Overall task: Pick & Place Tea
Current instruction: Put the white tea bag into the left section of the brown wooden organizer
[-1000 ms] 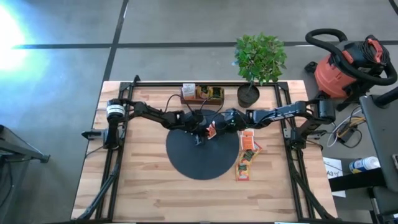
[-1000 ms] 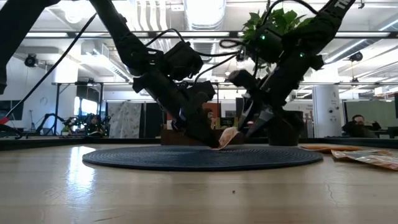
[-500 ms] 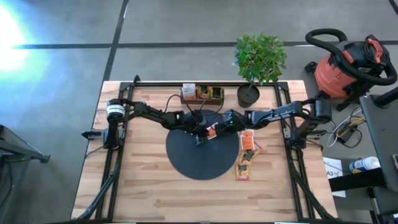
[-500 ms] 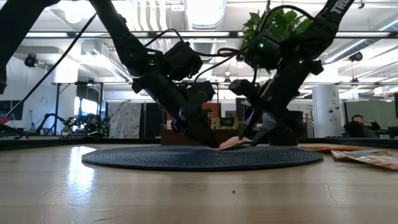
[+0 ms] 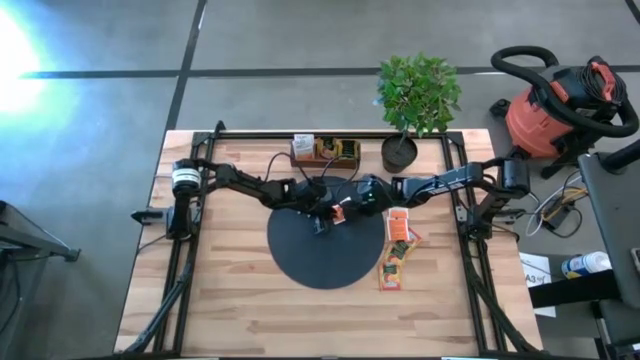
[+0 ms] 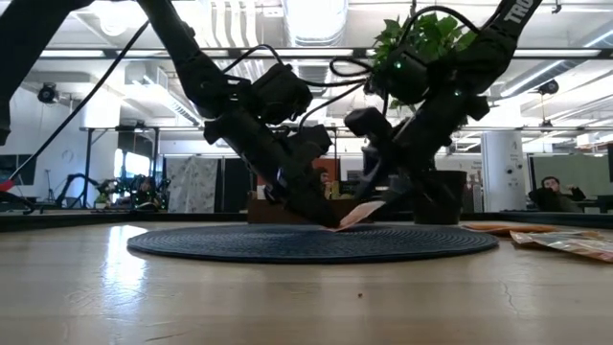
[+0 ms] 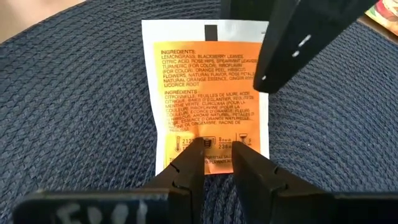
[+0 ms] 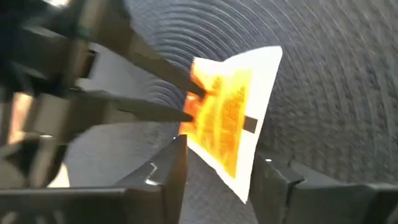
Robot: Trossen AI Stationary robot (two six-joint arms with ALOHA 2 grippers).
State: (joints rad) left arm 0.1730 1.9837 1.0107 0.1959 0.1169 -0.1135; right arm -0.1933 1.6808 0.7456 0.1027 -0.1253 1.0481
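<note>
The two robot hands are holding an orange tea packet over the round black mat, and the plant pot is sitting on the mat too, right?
Not quite. The plant pot stands on the wooden table, off the round black mat, as the high view shows. The left hand does hold the orange tea packet over the mat, with the right hand at it.

sachet grip edge: the orange-and-white paper tea sachet (image 7: pixel 208 102) has its bottom strip tucked behind the left gripper (image 7: pixel 217 163) fingers
sachet corner: covered by the right arm's dark finger (image 7: pixel 298 40)
right wrist shot: pretty smeared, sachet print unreadable
</note>
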